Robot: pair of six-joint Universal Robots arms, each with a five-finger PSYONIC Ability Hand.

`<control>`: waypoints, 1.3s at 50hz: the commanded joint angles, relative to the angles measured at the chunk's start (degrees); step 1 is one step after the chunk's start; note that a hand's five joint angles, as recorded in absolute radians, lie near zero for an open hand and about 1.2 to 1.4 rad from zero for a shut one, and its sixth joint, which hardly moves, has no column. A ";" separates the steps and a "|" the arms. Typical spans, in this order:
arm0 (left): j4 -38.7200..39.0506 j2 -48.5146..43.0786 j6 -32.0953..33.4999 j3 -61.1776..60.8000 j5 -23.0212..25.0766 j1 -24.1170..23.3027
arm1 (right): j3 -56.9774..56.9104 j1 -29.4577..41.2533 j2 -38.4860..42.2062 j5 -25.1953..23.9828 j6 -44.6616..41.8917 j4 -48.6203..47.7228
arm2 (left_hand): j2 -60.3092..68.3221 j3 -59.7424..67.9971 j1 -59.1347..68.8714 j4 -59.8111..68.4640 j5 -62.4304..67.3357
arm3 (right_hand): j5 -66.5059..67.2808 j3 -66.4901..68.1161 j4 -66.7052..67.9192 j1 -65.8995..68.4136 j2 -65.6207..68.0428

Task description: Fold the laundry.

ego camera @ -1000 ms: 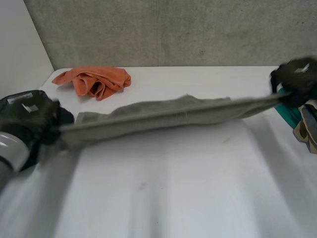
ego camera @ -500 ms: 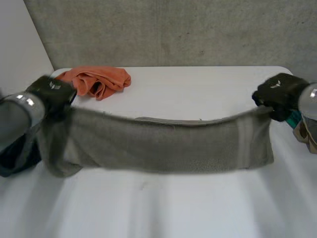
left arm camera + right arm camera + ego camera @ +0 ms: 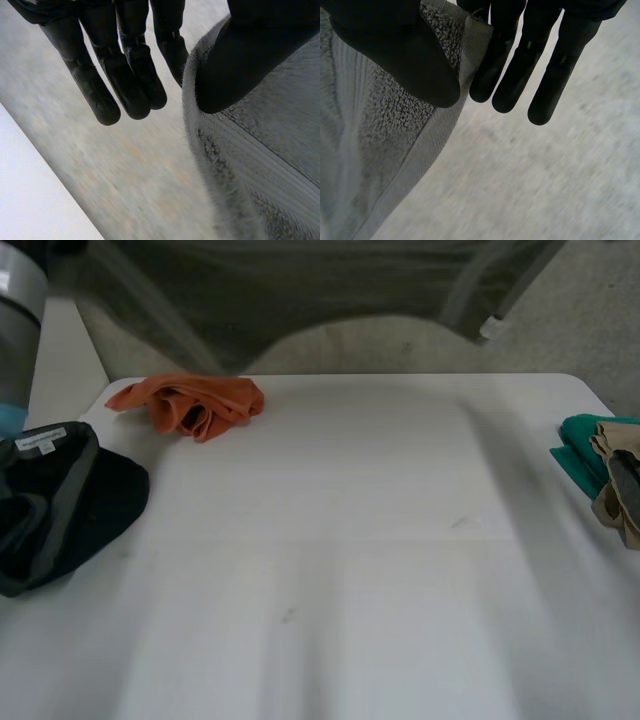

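- Orange cloth (image 3: 190, 403) at 11 o'clock, black garment (image 3: 100, 502) at 9, teal pile (image 3: 580, 445) at 3.
- Left hand (image 3: 250, 60) and right hand (image 3: 385, 45) thumb-pinch the towel (image 3: 300, 300), since lifted to 12.

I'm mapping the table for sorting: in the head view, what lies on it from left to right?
Black garment with a grey band and white label → crumpled orange cloth → teal cloth → beige garment. The grey towel held above spans the width, so it is left out.
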 commanded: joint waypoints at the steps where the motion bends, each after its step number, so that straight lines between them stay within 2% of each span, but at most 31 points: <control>1: -1.19 0.55 0.88 -14.22 2.92 0.28 | 3.83 -1.52 2.36 -3.73 -3.85 9.58 | 11.33 11.61 13.63 11.24 13.24 | 11.39 11.64 11.23 15.38 12.40; 5: -1.45 0.55 2.10 -22.30 6.09 -0.34 | 9.18 -2.04 3.32 -8.03 -9.55 15.89 | 11.33 11.61 13.63 11.24 13.24 | 11.39 11.64 11.23 15.38 12.40; 12: -2.25 2.22 6.94 -35.33 9.00 -0.60 | 17.98 -4.85 2.01 -10.59 -20.98 24.16 | 11.33 11.61 13.63 11.24 13.24 | 11.39 11.64 11.23 15.38 12.40; 16: -4.96 5.73 10.80 -43.41 9.79 -0.25 | 22.46 -7.93 -0.71 -11.20 -28.54 32.33 | 11.33 11.61 13.63 11.24 13.24 | 11.39 11.64 11.23 15.38 12.40; 19: -10.23 10.65 14.23 -48.78 10.67 0.10 | 25.36 -11.26 -4.05 -11.91 -36.18 41.82 | 11.33 11.61 13.63 11.24 13.24 | 11.39 11.64 11.23 15.38 12.40; 20: -14.42 13.71 16.15 -50.88 10.76 0.27 | 26.50 -13.36 -5.80 -12.26 -40.72 47.06 | 11.33 11.61 13.63 11.24 13.24 | 11.39 11.64 11.23 15.38 12.40; 23: -23.05 18.55 19.94 -53.18 11.11 0.63 | 28.09 -16.80 -8.36 -13.05 -48.65 55.00 | 11.33 11.61 13.63 11.24 13.24 | 11.39 11.64 11.23 15.38 12.40; 24: -29.08 21.18 22.39 -53.79 11.20 1.15 | 29.23 -18.90 -9.76 -13.92 -53.90 59.46 | 11.33 11.61 13.63 11.24 13.24 | 11.39 11.64 11.23 15.38 12.40; 28: -42.10 24.72 26.70 -53.45 11.81 2.56 | 30.64 -21.47 -11.26 -17.52 -64.21 66.08 | 11.33 11.61 13.63 11.24 13.24 | 11.39 11.64 11.23 15.38 12.40; 32: -46.63 22.80 29.00 -49.95 13.39 2.30 | 29.94 -21.03 -9.60 -18.76 -61.71 65.23 | 11.33 11.61 13.63 11.24 13.24 | 11.39 11.64 11.23 15.38 12.40; 35: -44.62 19.11 29.27 -46.69 13.48 1.34 | 28.71 -19.54 -7.76 -18.76 -57.66 62.33 | 11.33 11.61 13.63 11.24 13.24 | 11.39 11.64 11.23 15.38 12.40; 38: -39.35 12.61 29.18 -40.54 12.61 -0.42 | 25.73 -16.03 -4.24 -17.80 -50.28 56.54 | 11.33 11.61 13.63 11.24 13.24 | 11.39 11.64 11.23 15.38 12.40; 44: -28.20 -2.22 28.22 -24.84 7.61 -3.14 | 19.76 -9.18 2.78 -10.00 -36.14 43.81 | 11.33 11.61 13.63 11.24 13.24 | 11.39 11.64 11.23 15.38 12.40; 49: -23.79 -12.35 26.37 -13.39 3.82 -4.91 | 17.02 -5.13 7.45 -6.29 -29.53 31.76 | 11.33 11.61 13.63 11.24 13.24 | 11.39 11.64 11.23 15.38 12.40; 54: -23.17 -20.09 25.23 -5.03 1.01 -6.31 | 14.30 -1.87 12.81 -2.42 -26.71 21.90 | 11.33 11.61 13.63 11.24 13.24 | 11.39 11.64 11.23 15.38 12.40; 55: -22.64 -22.54 25.23 -2.50 0.83 -6.58 | 12.99 -0.91 14.99 -0.24 -26.62 19.54 | 11.33 11.61 13.63 11.24 13.24 | 11.39 11.64 11.23 15.38 12.40; 59: -19.49 -28.08 25.49 3.04 0.83 -7.28 | 9.13 1.11 19.92 5.30 -27.06 17.59 | 11.33 11.61 13.63 11.24 13.24 | 11.39 11.64 11.23 15.38 12.40; 65: -15.17 -34.07 26.54 9.04 -0.22 -7.98 | 4.02 2.35 25.38 8.30 -27.41 14.95 | 11.33 11.61 13.63 11.24 13.24 | 11.39 11.64 11.23 15.38 12.40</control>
